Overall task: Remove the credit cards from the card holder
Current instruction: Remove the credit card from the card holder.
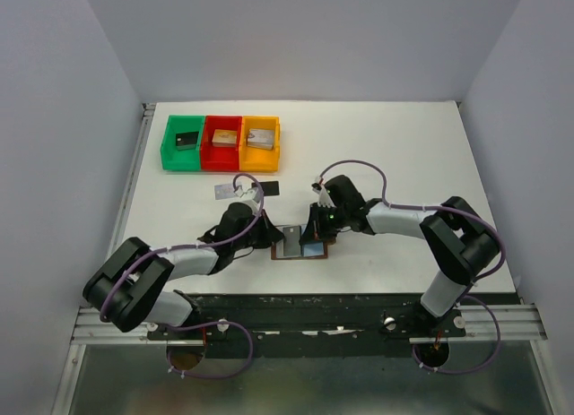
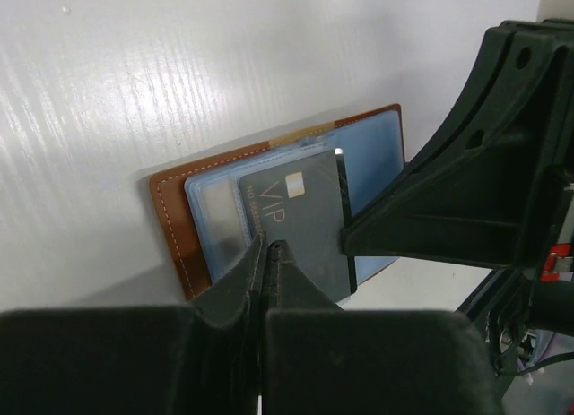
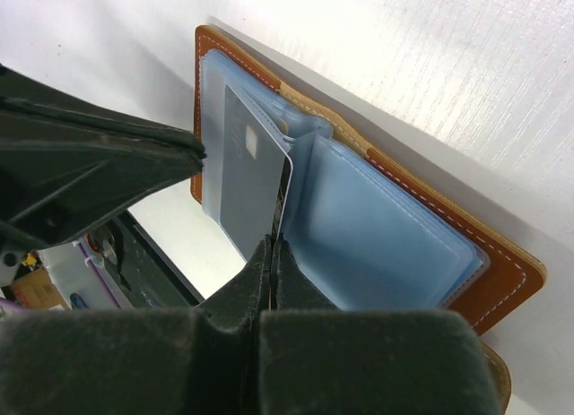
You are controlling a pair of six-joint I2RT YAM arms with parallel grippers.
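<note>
The card holder [image 1: 303, 247], a small brown leather wallet with light blue lining, lies open close to the near edge of the white table [image 1: 404, 146], about halfway along it. A thin dark grey card [image 2: 300, 218] with "VIP" on it sticks out of a blue pocket. The left gripper [image 2: 269, 249] has its fingers pressed together at the card's left edge; I cannot tell if they pinch it. The right gripper [image 3: 272, 246] is closed too, with its tip against the card's other edge. Farther back lie a silvery flat card [image 1: 224, 192] and a black flat card [image 1: 267, 188]. Toward the far left corner stand a green plastic tray [image 1: 169, 139], a red plastic tray [image 1: 208, 144] and an orange plastic tray [image 1: 274, 142], side by side.
</note>
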